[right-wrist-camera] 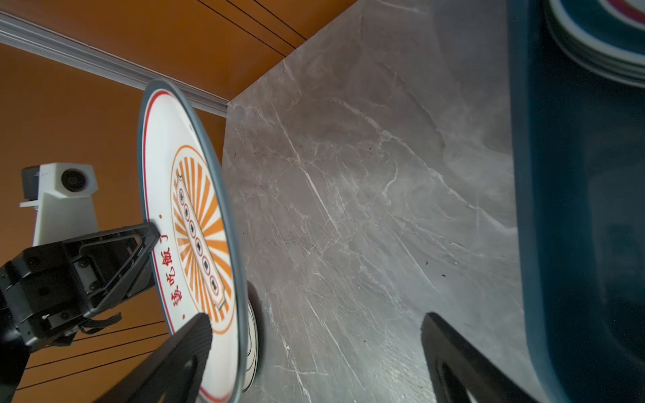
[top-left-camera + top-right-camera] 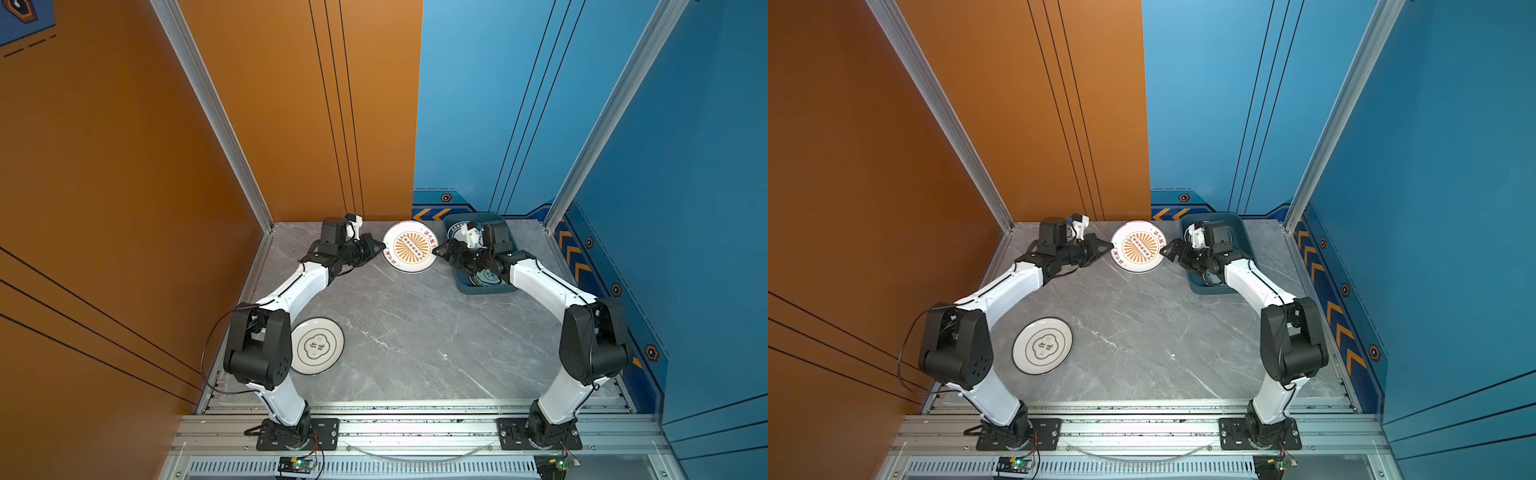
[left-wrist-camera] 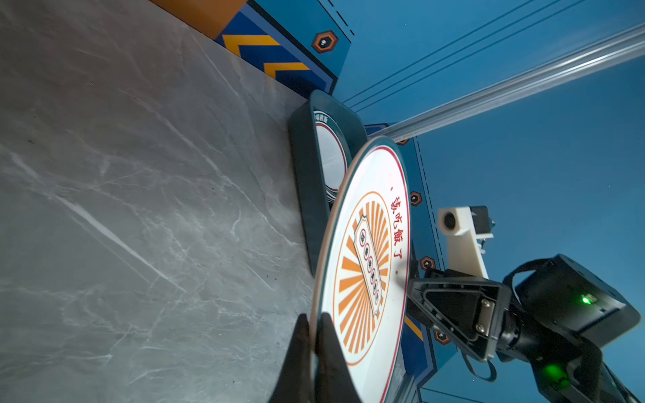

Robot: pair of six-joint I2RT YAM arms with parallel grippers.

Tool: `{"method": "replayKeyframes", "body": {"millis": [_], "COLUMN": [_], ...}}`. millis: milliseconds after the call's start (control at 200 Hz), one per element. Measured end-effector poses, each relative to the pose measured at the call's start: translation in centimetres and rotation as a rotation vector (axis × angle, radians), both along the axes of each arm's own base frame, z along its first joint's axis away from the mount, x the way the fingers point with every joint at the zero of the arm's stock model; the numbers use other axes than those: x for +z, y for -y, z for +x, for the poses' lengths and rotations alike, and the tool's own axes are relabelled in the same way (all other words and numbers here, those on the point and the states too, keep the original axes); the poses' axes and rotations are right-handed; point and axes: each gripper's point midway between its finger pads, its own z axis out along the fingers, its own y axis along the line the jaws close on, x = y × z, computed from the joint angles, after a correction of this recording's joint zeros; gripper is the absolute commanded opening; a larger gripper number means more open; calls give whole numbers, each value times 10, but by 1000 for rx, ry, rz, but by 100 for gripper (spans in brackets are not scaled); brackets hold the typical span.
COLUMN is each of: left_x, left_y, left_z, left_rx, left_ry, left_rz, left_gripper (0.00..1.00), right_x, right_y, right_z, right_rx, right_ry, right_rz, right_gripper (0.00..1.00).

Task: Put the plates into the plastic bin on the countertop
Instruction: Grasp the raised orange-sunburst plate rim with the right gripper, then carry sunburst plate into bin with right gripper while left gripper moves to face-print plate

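While the left hand (image 2: 381,246) pinches the sunburst plate (image 2: 410,247), right hand (image 2: 437,252) gapes.

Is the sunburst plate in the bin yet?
Out. The sunburst plate is beside the bin, over the countertop, rim pinched by the left hand; the right hand is open.

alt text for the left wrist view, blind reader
The left gripper, jaws shut, pinches the rim of a sunburst plate held clear of the countertop. The right gripper sits at its opposite rim; the plastic bin lies behind.
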Motion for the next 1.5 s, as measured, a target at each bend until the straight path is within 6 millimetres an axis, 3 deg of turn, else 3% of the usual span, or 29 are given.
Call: {"method": "replayKeyframes", "body": {"millis": [150,275,546,786,866,916,1081,1116,1147,1297,1502], "left_x": [0,-1,-5,-9,-4,-3,-5,-5,-6,3,6], "left_y": [20,32,42,36,37,37,38,35,32,-2,-95], "left_z": [-12,-19,-27,-28,-27,-27,-32,-32,-34,-45,-74], "left_rx": [-46,-72,-93,-78,-82,-83,-105,-100,-94,-21,222], "left_ry": [-6,-14,-32,-71,-65,-68,-54,-46,-39,5,14], "left_rz": [3,-3,9,20,17,21,87,113,141,267,436], "left_gripper": [0,0,0,0,8,19,74,85,100,98,98], "right_x": [9,13,12,38,42,43,38,35,34,34,49], "right_y": [-9,-14,-18,-19,-17,-17,-17,-14,-10,27,109], "right_z": [0,-1,-5,-10,-10,-11,-13,-13,-12,6,65], "right_rx": [21,33,50,72,68,68,68,65,54,-35,-245], "right_ry": [19,25,12,46,52,54,46,38,33,20,79], "right_rz": [37,65,111,173,177,178,151,144,138,112,33], "right_gripper": [90,79,30,1,0,0,0,0,0,0,0]}}
